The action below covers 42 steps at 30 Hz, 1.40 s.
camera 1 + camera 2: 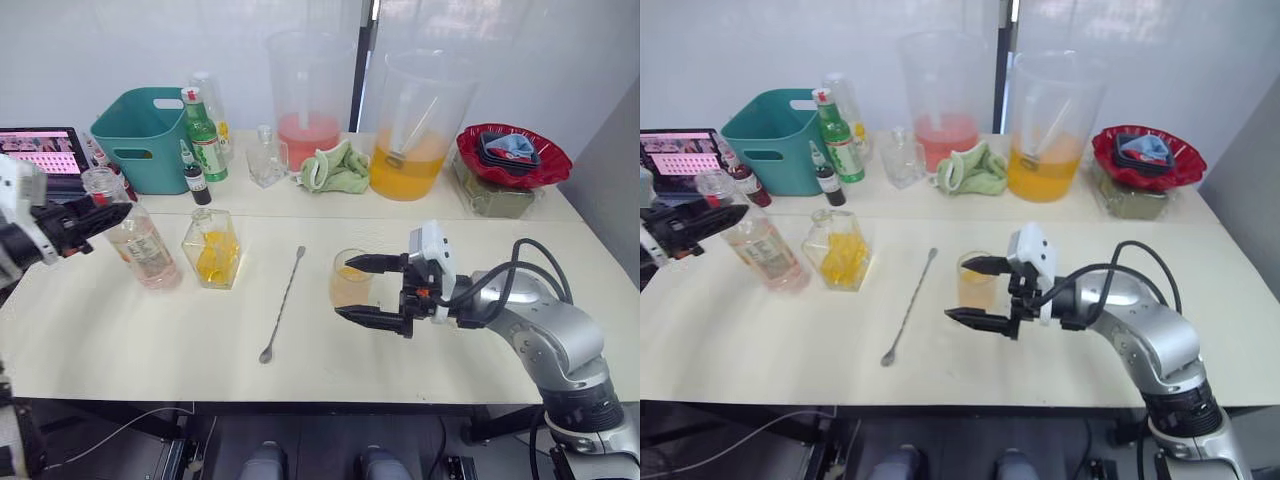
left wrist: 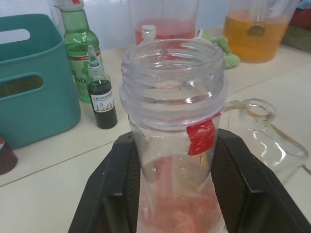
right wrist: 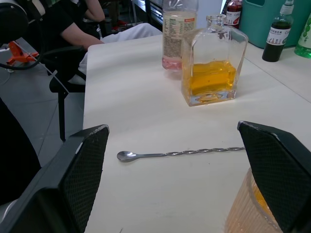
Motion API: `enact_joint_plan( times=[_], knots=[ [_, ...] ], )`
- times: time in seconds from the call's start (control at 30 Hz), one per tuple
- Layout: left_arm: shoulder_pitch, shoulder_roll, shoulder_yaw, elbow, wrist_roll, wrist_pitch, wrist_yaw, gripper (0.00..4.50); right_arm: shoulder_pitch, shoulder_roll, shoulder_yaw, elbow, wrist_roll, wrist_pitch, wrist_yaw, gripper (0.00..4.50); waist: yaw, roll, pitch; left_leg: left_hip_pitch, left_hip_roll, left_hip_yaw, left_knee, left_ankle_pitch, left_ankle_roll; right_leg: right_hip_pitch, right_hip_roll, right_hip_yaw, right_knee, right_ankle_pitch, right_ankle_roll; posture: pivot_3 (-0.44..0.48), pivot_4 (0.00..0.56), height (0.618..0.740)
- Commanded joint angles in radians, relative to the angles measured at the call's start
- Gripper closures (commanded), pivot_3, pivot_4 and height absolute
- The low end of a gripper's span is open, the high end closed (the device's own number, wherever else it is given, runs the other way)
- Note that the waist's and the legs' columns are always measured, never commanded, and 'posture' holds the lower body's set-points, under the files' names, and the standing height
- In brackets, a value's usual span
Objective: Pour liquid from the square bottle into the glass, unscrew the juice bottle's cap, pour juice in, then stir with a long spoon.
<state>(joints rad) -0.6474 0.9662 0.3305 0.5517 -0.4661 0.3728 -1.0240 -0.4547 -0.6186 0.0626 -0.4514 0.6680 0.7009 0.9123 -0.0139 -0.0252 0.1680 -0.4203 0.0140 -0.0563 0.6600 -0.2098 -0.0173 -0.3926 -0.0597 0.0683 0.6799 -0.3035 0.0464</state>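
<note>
The juice bottle stands at the table's left with pale pink juice low in it and its mouth open; the cap is out of view. My left gripper is shut on its neck, fingers flanking it. Just right of it stands the square bottle, unstoppered, holding yellow-orange liquid. The long spoon lies flat mid-table. The glass holds pale orange liquid. My right gripper is open, and the glass sits below its fingertips, close to one finger.
Along the back stand a teal basket, a green bottle, a dark dropper bottle, a small clear bottle, two big pitchers, a green cloth and a red bowl. A person sits beyond the table's left end.
</note>
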Motion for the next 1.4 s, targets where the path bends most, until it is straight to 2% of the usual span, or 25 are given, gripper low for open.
enact_joint_plan(
  times=[0.03,0.33,0.37,0.57,0.7,0.8,1.03,1.23,1.33,1.4],
  knots=[
    [-0.064,-0.003,-0.003,0.049,0.04,-0.08,0.011,2.55,0.011,-0.002,-0.022,-0.049,0.028,0.012,-0.018,0.02,-0.002,0.0,0.0,-0.001,0.0,0.0,0.0,0.0,0.0,-0.001,0.0,0.0,0.0,0.0,0.0,0.0,0.15,0.74],
    [-0.058,-0.02,-0.051,0.082,0.082,-0.092,-0.036,2.55,0.048,-0.009,-0.048,-0.086,0.053,0.031,-0.062,0.02,-0.006,-0.001,0.0,-0.002,0.0,0.0,0.0,0.0,0.0,-0.004,0.0,0.0,0.002,0.0,0.0,0.0,0.15,0.74],
    [-0.058,-0.019,-0.05,0.08,0.08,-0.082,-0.037,1.91,0.05,-0.01,-0.052,-0.087,0.054,0.032,-0.065,0.0,-0.004,-0.001,0.0,-0.002,0.0,0.0,0.0,0.0,0.0,-0.003,0.0,0.0,0.002,0.0,0.0,0.0,0.15,0.74],
    [-0.061,-0.019,-0.04,0.066,0.07,-0.052,-0.04,0.02,0.054,-0.012,-0.061,-0.089,0.062,0.032,-0.074,0.0,-0.003,-0.001,0.0,-0.002,0.0,0.0,0.0,0.0,0.0,-0.003,0.0,0.0,0.001,0.0,0.0,0.0,0.15,0.74],
    [-0.06,-0.011,-0.013,0.036,0.042,-0.037,-0.05,0.02,0.057,-0.022,-0.068,-0.089,0.069,0.031,-0.075,0.0,-0.004,-0.001,0.0,-0.002,0.0,0.0,0.0,0.0,0.0,-0.003,0.0,0.0,0.001,0.0,0.0,0.0,0.15,0.74],
    [-0.04,0.014,0.035,-0.028,-0.015,0.034,-0.078,0.02,0.062,-0.036,-0.087,-0.093,0.084,0.035,-0.078,0.0,-0.004,-0.001,0.0,-0.002,0.0,0.0,0.0,0.0,0.0,-0.003,0.0,0.0,0.001,0.0,0.0,0.0,0.15,0.74],
    [0.123,0.103,0.191,-0.184,-0.11,0.167,-0.098,0.02,0.119,-0.084,-0.196,-0.131,0.164,0.06,-0.1,0.0,-0.011,-0.001,0.0,-0.002,0.002,0.0,-0.001,0.0,0.0,-0.004,0.0,0.0,0.001,0.0,0.0,0.0,0.15,0.74],
    [0.255,0.121,0.293,-0.25,-0.128,0.202,-0.081,0.02,0.225,-0.142,-0.313,-0.111,0.15,0.038,-0.105,0.0,-0.002,-0.001,0.0,-0.001,0.001,0.001,-0.001,0.0,0.0,-0.002,-0.001,0.0,0.0,0.0,0.0,0.0,0.15,0.74],
    [0.411,0.107,0.375,-0.306,-0.152,0.214,-0.151,0.02,0.332,-0.163,-0.422,-0.062,0.091,-0.01,-0.116,0.0,-0.002,-0.001,0.0,-0.001,0.001,0.001,-0.001,0.0,0.0,-0.002,0.0,0.0,-0.001,0.0,0.0,0.0,0.15,0.74],
    [0.562,0.061,0.426,-0.353,-0.155,0.175,-0.209,0.02,0.439,-0.157,-0.528,-0.023,0.038,-0.067,-0.124,0.0,-0.002,-0.001,0.0,0.0,0.001,0.002,-0.002,-0.001,0.0,-0.001,-0.002,0.001,-0.002,0.0,0.0,0.0,0.15,0.74]
  ],
)
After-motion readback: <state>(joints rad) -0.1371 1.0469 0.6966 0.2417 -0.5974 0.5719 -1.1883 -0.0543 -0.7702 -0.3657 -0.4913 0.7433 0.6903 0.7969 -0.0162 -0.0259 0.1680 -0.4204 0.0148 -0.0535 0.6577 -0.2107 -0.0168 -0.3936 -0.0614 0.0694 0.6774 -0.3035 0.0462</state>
